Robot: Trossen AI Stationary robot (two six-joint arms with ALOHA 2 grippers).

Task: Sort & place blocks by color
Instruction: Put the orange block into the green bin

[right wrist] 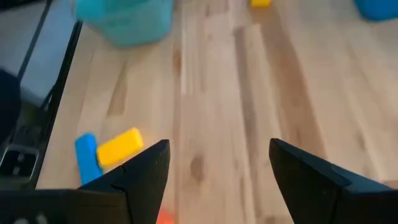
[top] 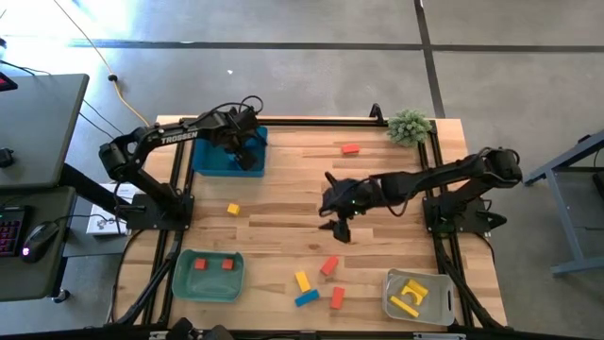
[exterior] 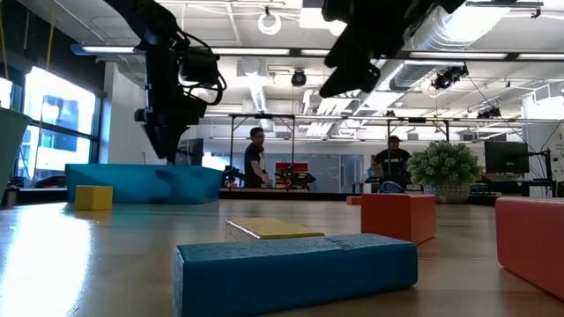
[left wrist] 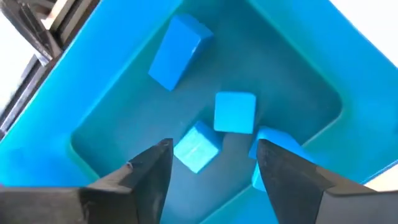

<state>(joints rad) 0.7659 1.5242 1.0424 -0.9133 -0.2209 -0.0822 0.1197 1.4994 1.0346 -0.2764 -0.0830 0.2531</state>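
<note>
Left pincer spread empty above blue bin, blue blocks lying inside: lift straight clear of bin; right pincer spread, well beside bin.

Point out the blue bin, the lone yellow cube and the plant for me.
blue bin [top: 209,162]: high view, bare floor near its left wall.
yellow cube [top: 233,209]: high view, top face.
plant [top: 409,126]: high view, middle of the leaves.
</note>
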